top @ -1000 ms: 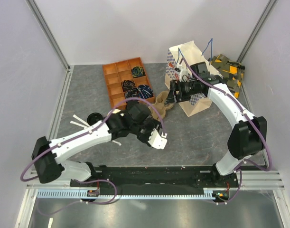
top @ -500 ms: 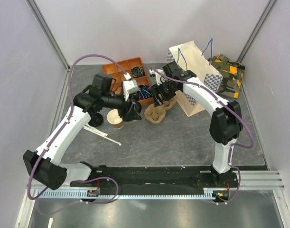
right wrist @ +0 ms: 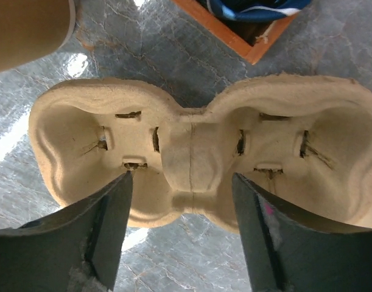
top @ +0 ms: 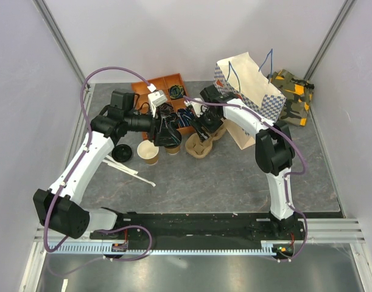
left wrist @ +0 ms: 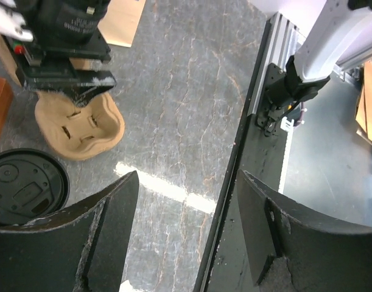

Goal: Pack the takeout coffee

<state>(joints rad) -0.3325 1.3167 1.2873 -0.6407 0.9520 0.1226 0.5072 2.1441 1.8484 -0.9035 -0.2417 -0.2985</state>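
Note:
The takeout coffee, a brown cup with a round black lid [left wrist: 24, 185], stands beside the pulp cup carrier [left wrist: 76, 125]; in the top view it [top: 173, 148] is mostly hidden under my left gripper [top: 168, 137]. My left gripper [left wrist: 186, 243] is open and empty, with the lid just outside its left finger. My right gripper [right wrist: 182, 243] is open and empty, hovering over the middle of the two-cup carrier [right wrist: 192, 158], its jaws either side of the carrier's waist. In the top view the right gripper [top: 204, 126] is above the carrier [top: 201, 146].
A lidless tan cup [top: 148, 151] stands left of the coffee. A loose black lid [top: 120, 152] and white sticks [top: 134, 173] lie further left. An orange divided tray [top: 158, 100] is behind. A patterned paper bag [top: 252, 91] and a camouflage pouch [top: 292, 94] stand at the back right.
My left arm swung from the table's middle to the back, over the cups. My right gripper left the bag and came down over the carrier. The lidless cup came into view.

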